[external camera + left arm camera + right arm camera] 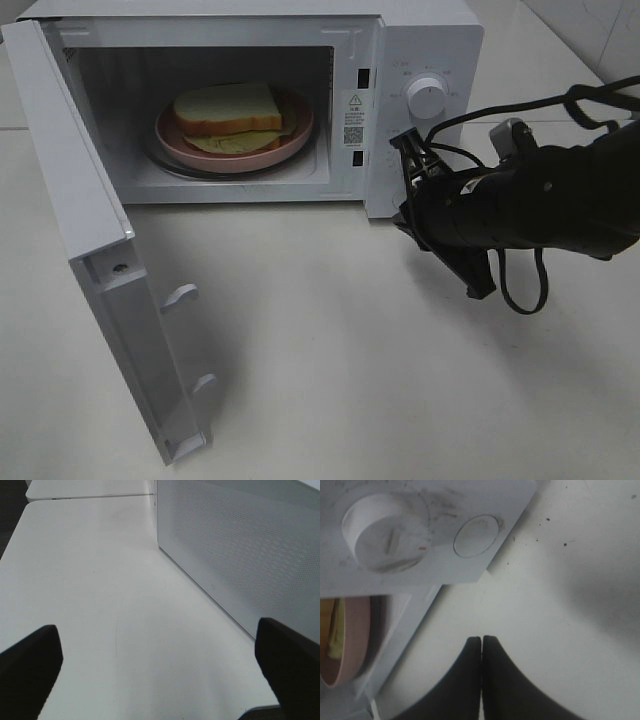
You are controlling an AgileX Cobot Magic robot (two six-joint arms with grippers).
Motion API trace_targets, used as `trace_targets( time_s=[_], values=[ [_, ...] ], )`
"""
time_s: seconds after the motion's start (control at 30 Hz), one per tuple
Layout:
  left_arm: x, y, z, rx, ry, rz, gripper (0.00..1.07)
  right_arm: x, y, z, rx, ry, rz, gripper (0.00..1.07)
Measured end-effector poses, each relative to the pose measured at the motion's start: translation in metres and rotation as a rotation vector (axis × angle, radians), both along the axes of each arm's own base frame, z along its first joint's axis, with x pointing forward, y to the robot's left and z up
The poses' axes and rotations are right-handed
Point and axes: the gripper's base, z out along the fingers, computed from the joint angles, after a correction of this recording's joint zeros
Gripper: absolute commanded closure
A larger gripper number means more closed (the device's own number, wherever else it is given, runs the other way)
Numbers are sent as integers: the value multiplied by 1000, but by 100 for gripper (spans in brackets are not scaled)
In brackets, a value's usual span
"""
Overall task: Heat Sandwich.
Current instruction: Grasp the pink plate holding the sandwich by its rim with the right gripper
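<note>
The sandwich (pixel 228 112) lies on a round pink plate (pixel 290 140) inside the white microwave (pixel 430 40), whose door (pixel 90 220) stands swung wide open to the left. My right gripper (pixel 409 143) is shut and empty, its tips just in front of the lower control panel, below the dial (pixel 427 97). In the right wrist view the closed gripper (pixel 481 639) points toward the dial (pixel 385 532) and a round button (pixel 476 536), with the plate's edge (pixel 350 645) and a sliver of sandwich (pixel 335 630) alongside. My left gripper (pixel 157 630) is open over bare table, beside the door's dotted outer face (pixel 240 545).
The open door (pixel 130 330) juts forward across the left of the white table (pixel 350 380). The right arm's black body and cables (pixel 540 200) hang over the table to the right of the microwave.
</note>
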Motion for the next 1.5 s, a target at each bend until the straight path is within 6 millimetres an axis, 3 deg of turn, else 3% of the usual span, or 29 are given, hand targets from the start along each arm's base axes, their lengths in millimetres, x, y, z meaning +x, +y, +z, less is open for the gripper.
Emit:
trace_targets(
  time_s=[0.57,0.93,1.2,1.33,1.5],
  values=[
    [0,0,0,0,0,0,5,-45,-5,29,-351,177,595,99],
    [0,0,0,0,0,0,5,-53,-4,41,-542,263,1032,98],
    [0,0,0,0,0,0,5,-53,-1,56,-681,196,1411,97],
    [0,0,0,0,0,0,5,-48,0,66,-799,78,1653,96],
    [0,0,0,0,0,0,5,-44,1,73,-884,-18,1815,96]
  ],
)
